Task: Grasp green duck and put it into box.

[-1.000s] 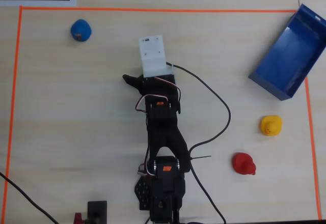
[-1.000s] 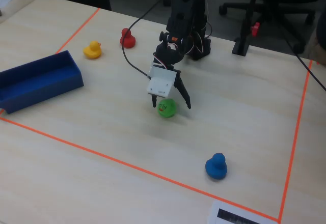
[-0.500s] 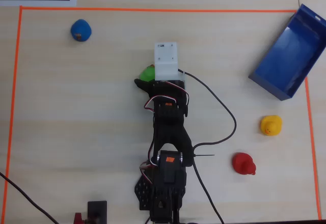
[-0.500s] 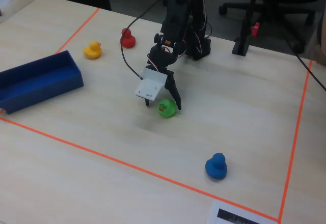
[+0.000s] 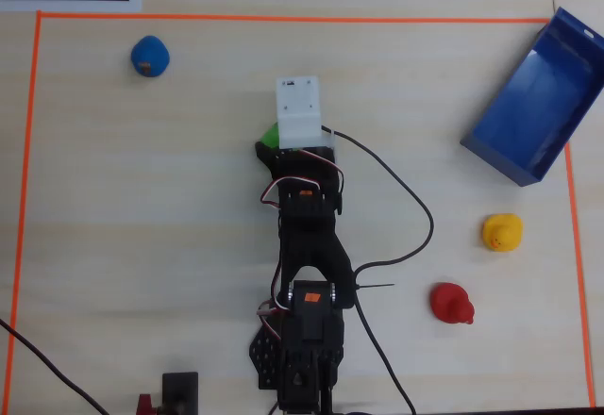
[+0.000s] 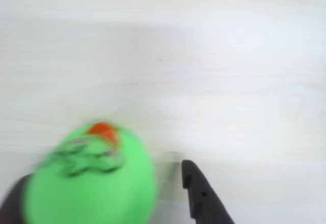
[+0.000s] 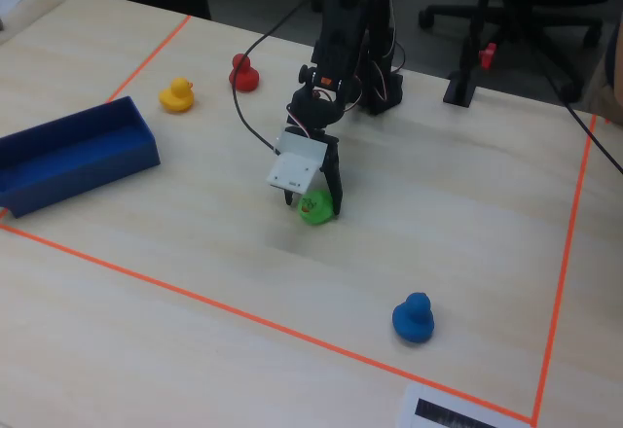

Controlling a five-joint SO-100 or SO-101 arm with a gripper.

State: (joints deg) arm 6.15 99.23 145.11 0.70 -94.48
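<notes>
**Gripper down at the green duck, box not yet reached**

From above, near the middle of the overhead view, the black arm reaches up the frame with its white wrist block over the small bright green rubber duck, of which only a sliver shows at the block's left edge. The rectangular dark blue open-topped box lies at the upper right, well apart from the duck and with nothing visible inside. A blue duck sits at the upper left, a yellow duck and a red duck at the right.

Through the wrist view, the green duck fills the lower left, orange beak up; the gripper straddles it, one black finger just right of the body with a thin gap showing, the other barely visible at the lower left corner. The jaws look spread around the duck rather than clamped.

Seen from the fixed view, the gripper stands at table level around the duck, which rests on the pale wooden table at centre. The box is at the far left. By my reading the approach is done; closing, lifting, carrying and dropping remain.
</notes>
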